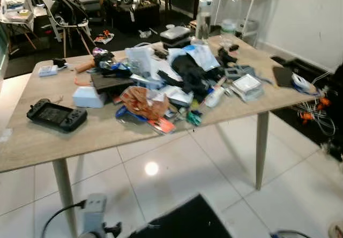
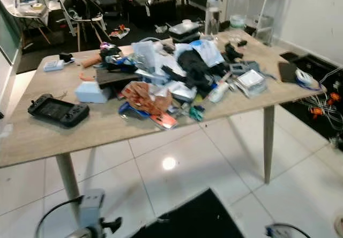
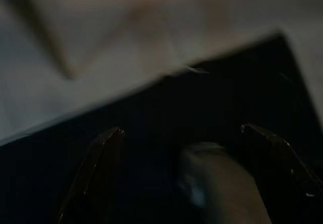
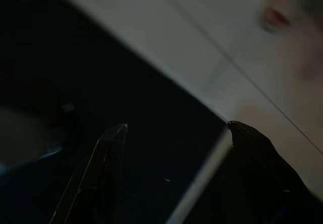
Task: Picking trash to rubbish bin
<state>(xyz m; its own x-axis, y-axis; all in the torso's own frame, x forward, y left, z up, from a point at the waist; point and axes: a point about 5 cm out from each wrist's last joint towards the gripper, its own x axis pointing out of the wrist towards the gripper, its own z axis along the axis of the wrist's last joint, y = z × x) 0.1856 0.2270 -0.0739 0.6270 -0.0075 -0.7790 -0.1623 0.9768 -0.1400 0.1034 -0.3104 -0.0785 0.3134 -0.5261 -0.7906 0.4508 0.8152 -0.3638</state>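
Wooden counter (image 1: 32,141) heaped at its middle with trash (image 1: 161,88) stands ahead of us, both hands, left (image 3: 181,173) and right (image 4: 171,173), released, hanging low before it, the left one nearer.

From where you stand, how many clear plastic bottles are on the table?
2, both at the far edge of the table: one clear plastic bottle behind the clutter pile, another bottle just to its right. More may be hidden in the pile.
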